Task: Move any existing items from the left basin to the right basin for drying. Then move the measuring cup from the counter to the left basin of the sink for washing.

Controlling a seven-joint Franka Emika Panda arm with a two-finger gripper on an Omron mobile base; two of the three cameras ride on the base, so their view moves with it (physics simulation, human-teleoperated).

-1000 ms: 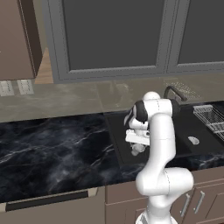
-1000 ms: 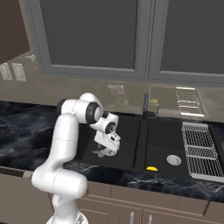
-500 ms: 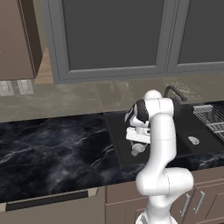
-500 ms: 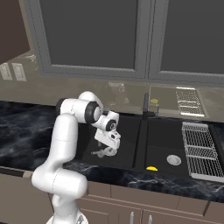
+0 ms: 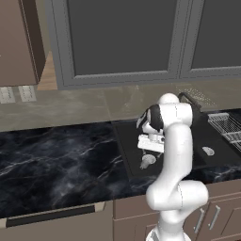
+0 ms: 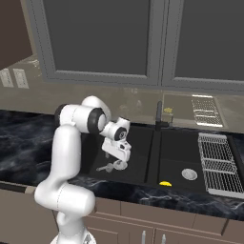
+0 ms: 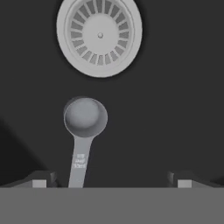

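Lying flat near the round silver drain (image 7: 99, 36) of the black left basin (image 6: 138, 157), the small grey measuring cup (image 7: 85, 117) sits ready for washing, just below the gripper (image 7: 111, 179), whose jaws are wide apart and empty.

Matt black basin (image 7: 175, 109); ribbed, silvery metal drain (image 7: 99, 35); pale grey, smooth, plastic-looking measuring cup (image 7: 85, 117) at centre frame.
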